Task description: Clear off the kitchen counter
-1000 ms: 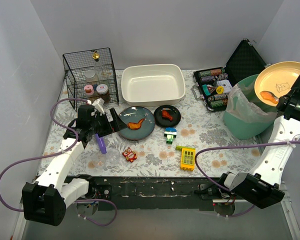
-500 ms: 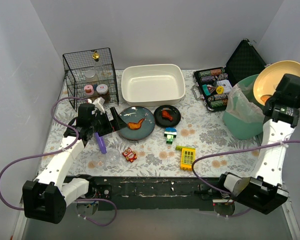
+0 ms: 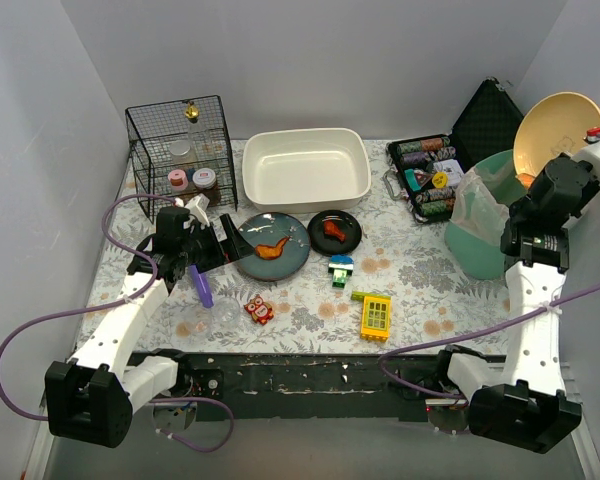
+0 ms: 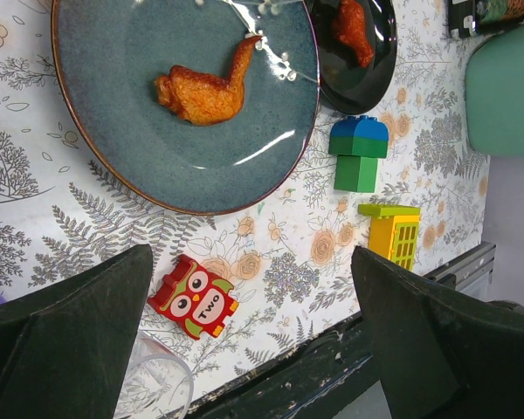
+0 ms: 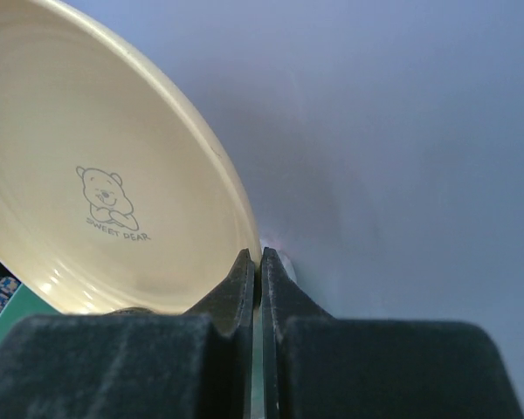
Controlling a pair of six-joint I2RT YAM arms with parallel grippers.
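The kitchen counter (image 3: 425, 275) has a fern and flower print. On it lie a blue plate (image 3: 272, 246) with a fried wing, a small black plate (image 3: 335, 231) with food, a green-blue block (image 3: 341, 269), a yellow block (image 3: 376, 316), a red owl block (image 3: 259, 310), a clear cup (image 3: 220, 315) and a purple item (image 3: 201, 285). My left gripper (image 3: 215, 247) is open and empty beside the blue plate (image 4: 183, 96). My right gripper (image 3: 578, 150) is shut on the rim of a yellow plate (image 3: 558, 128), tilted steeply above the green bin (image 3: 490, 225). The wrist view shows its bear print (image 5: 113, 175).
A white basin (image 3: 305, 170) stands at the back middle and a black wire cage (image 3: 180, 150) with jars at the back left. An open poker chip case (image 3: 430, 175) lies at the back right. Grey walls close in on three sides.
My right arm has tipped the yellow plate from nearly flat to nearly upright over the bin. The orange food that lay on it still shows at its lower edge. The left arm has not moved.
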